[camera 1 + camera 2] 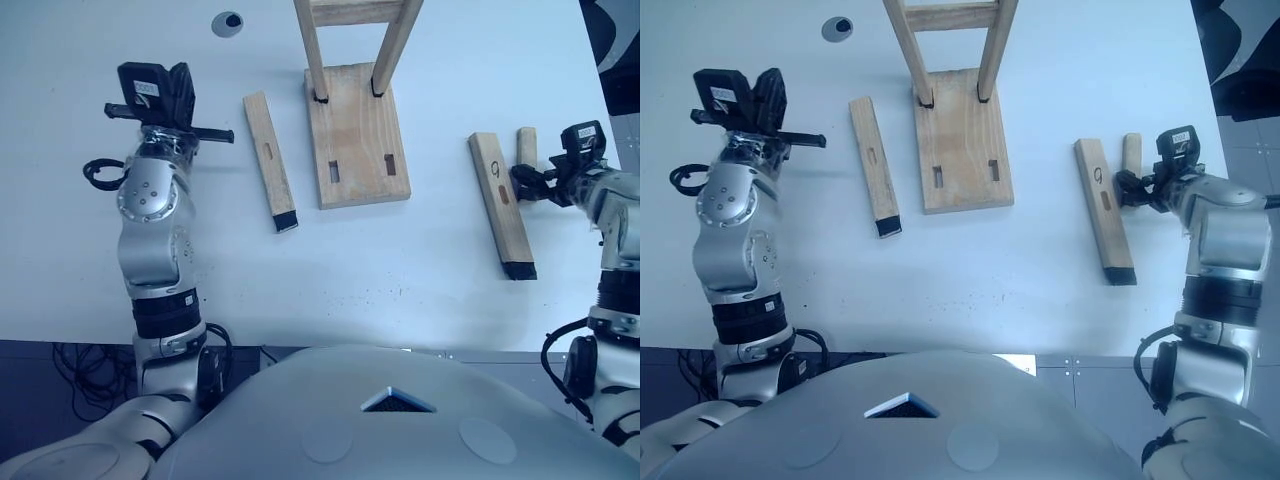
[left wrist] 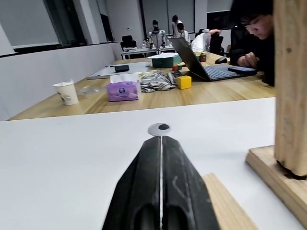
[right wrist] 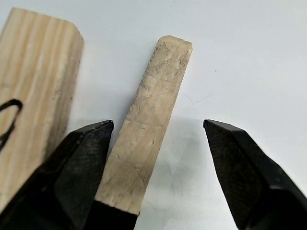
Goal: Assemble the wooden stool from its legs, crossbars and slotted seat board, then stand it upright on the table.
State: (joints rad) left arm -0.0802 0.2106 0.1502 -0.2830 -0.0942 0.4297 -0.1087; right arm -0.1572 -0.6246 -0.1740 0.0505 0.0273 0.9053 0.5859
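Right tool [image 3: 157, 125] wide astride the short crossbar [image 3: 160, 81]; left tool [image 2: 160, 142] tight together, empty.

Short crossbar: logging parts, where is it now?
Eye views: the short crossbar lies at the table's right, just outside the right-hand loose leg, between the right gripper's open fingers.

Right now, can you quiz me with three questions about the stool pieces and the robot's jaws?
1. True or false: every slot in the seat board holds a leg.
2. The right jaws stand open around: A) the short crossbar; B) a cup; C) the seat board.
3. Fill in: the left jaws are ____.
Key: 1 false, two slots are empty. 2 A. 3 shut.
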